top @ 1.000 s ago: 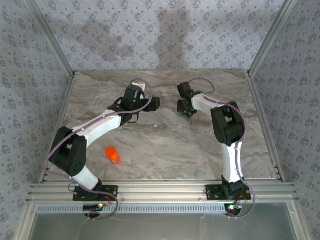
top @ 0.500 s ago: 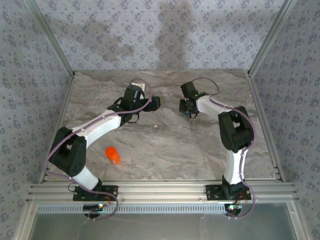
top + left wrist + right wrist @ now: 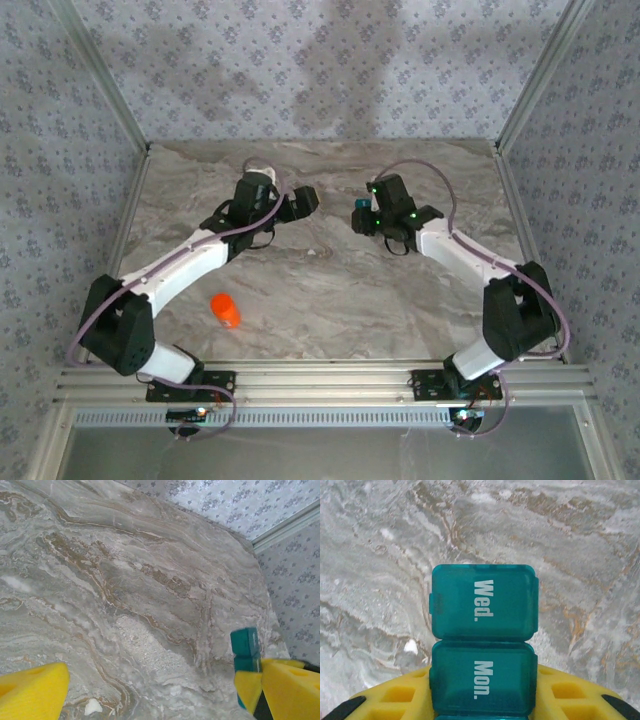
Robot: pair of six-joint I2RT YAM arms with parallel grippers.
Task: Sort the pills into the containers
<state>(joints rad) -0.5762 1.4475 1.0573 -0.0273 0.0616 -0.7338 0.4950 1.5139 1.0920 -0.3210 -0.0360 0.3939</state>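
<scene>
Right, the teal pill organiser point(image 3: 484, 645) runs off the bottom edge of the right wrist view, so just two lids can be read: "Wed." above "Mon.". The rest of its row is hidden down between the yellow pads point(image 3: 395, 696) of the right gripper point(image 3: 484, 702), which is clenched on the organiser's sides. It's translucent plastic, with rounded rectangular lids and white lettering, and it sticks out past the pads over the marble-patterned table point(image 3: 330, 290). The pads are blocky, with square recesses. From above, the organiser is a teal dot at that gripper's tip, far centre of the table. The left gripper point(image 3: 160, 700) is released, its yellow pads wide apart at the bottom corners and cropped by the frame, with bare veined stone between them. A small white fleck point(image 3: 91, 707) lies there, too small to identify. The orange bottle point(image 3: 226, 310) sits near left, well apart from both grippers, its detail too fine to make out.
</scene>
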